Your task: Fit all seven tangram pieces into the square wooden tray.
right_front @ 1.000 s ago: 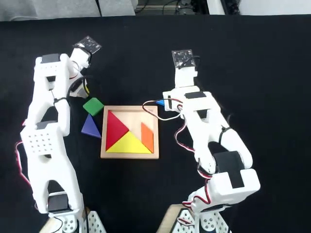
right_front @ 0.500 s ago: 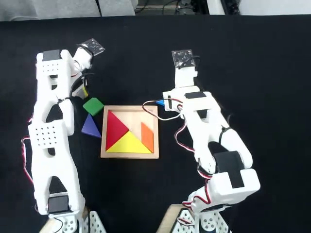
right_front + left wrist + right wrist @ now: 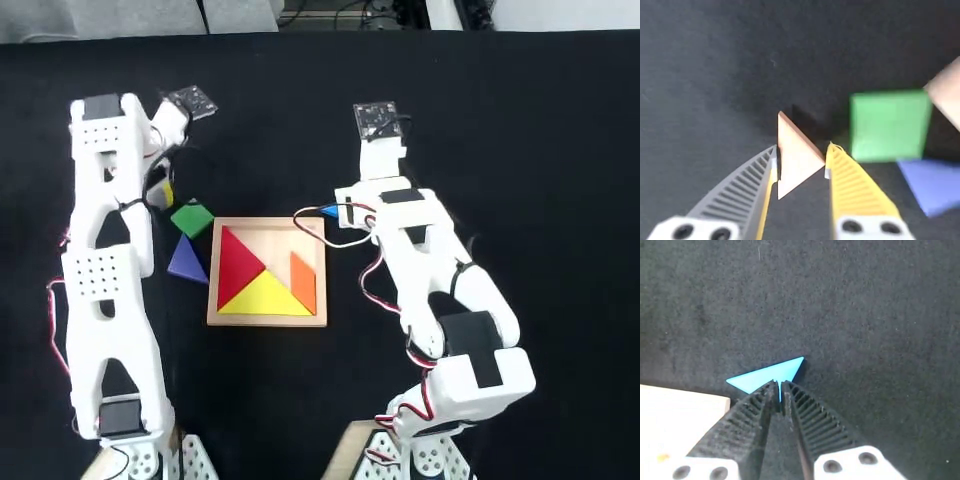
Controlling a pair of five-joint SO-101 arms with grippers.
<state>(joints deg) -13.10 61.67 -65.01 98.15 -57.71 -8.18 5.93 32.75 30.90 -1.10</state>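
High view, far left: left arm's upper links have swung back & stand taller vs 1 s ago, and the left gripper (image 3: 165,190) end has barely shifted. Left wrist view shows why: left gripper (image 3: 801,150) is part-closed, grey & yellow fingers pinching a small triangle (image 3: 794,162) by two sides, bare wood face toward the cam, apex pointing away. Prob. just picked & coming off the table (image 3: 520,120), though contact w/ the cloth can't be ruled out. Green square (image 3: 191,219) sits just beside it. Violet-blue triangle (image 3: 186,260) comes next, close to the left rim of the tray (image 3: 267,322). Both are in the same spots as before.

Tray holds 3 pcs: red triangle (image 3: 238,262), yellow triangle (image 3: 265,298), orange parallelogram (image 3: 303,282). Its top band is bare wood. So 4 pcs still to go, incl. the one in hand.

Just right of tray's top corner: cyan triangle (image 3: 329,211) on the table, right gripper (image 3: 779,389) all but closed, tips just above its near edge. Right arm hasn't moved over the sec.; waiting, I'd say, while the left delivers.
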